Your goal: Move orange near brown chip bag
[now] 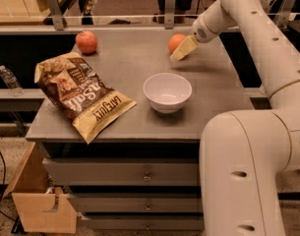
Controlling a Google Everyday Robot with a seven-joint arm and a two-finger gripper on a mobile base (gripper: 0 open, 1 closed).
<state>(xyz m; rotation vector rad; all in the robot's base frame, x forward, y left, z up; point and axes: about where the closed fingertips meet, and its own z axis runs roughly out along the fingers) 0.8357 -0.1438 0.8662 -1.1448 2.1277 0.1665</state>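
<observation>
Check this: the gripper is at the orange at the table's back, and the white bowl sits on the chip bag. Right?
No: the camera view shows the bowl on the table, apart from the chip bag. The gripper is at the orange.

The gripper (184,48), at the far side of the table (135,73), hides the right side of the orange (175,41), while the arm (267,43) runs off the top and right edges and the robot's base (243,176) off the bottom.

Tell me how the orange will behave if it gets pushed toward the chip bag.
Round and smooth, the orange will probably roll freely on the flat table. It looks firm, so likely no squashing. The gripper is beside it, away from the chip bag.
</observation>
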